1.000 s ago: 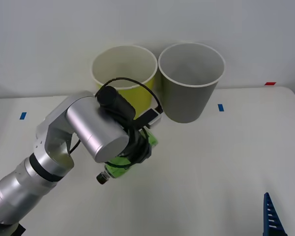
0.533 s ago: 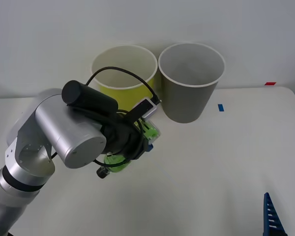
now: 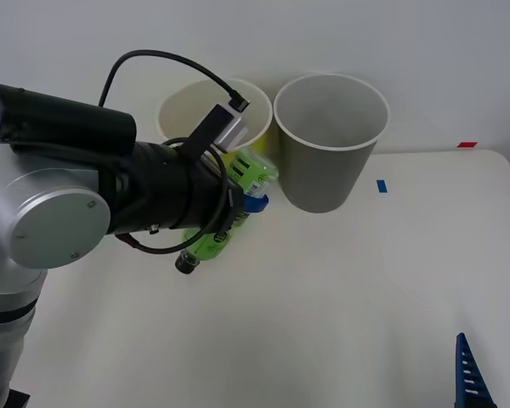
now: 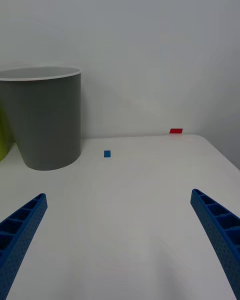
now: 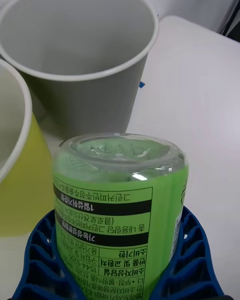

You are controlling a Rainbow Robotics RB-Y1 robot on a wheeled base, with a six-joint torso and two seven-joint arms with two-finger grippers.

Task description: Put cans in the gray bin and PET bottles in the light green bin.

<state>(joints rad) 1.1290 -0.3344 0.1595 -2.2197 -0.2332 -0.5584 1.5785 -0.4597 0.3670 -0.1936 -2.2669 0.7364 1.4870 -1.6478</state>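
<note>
My left gripper is shut on the PET bottle, a small plastic bottle with a bright green label and a black cap. It holds the bottle tilted in the air, cap low and base up, just in front of the light green bin. The left wrist view has the bottle's clear base between the blue fingers, with the light green bin and the gray bin beyond it. The gray bin stands right of the green one. My right gripper is open well above the table's right side.
Both bins stand side by side against the white back wall. Small blue tape marks and a red mark lie on the white table. One right fingertip pokes up at the front right corner.
The left arm has lifted the bottle off the table and carried it up and back toward the light green bin. The right gripper has not moved.
</note>
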